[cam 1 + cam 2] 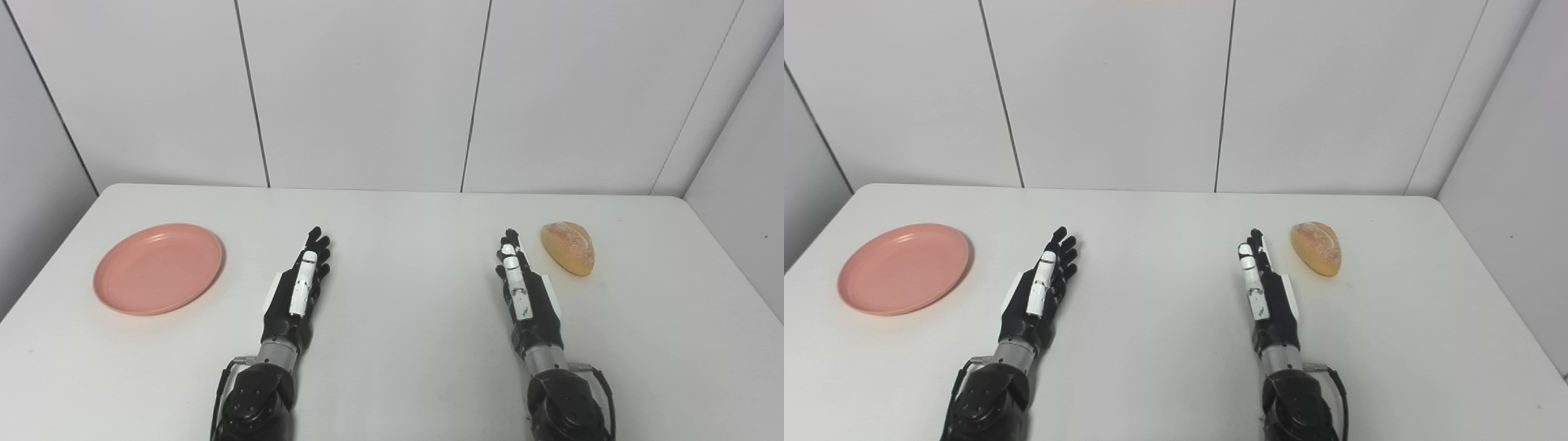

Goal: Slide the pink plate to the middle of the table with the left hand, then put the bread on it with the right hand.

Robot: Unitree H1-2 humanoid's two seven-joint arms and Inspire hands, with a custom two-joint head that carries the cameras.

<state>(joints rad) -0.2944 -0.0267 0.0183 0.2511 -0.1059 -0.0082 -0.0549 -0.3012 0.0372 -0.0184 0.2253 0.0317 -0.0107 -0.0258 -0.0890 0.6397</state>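
Left eye view: pink plate (158, 268) lying flat at table (404, 343) left side, well apart from left robot hand (300, 285), out to its left. Plate looking light, stiff, likely sliding easily; you're best pressing on near rim. Bread (569, 247) sitting just beside right robot hand (520, 285), likely soft, so cup its sides gently. Both robot hands resting outstretched, fingers extended, holding nothing
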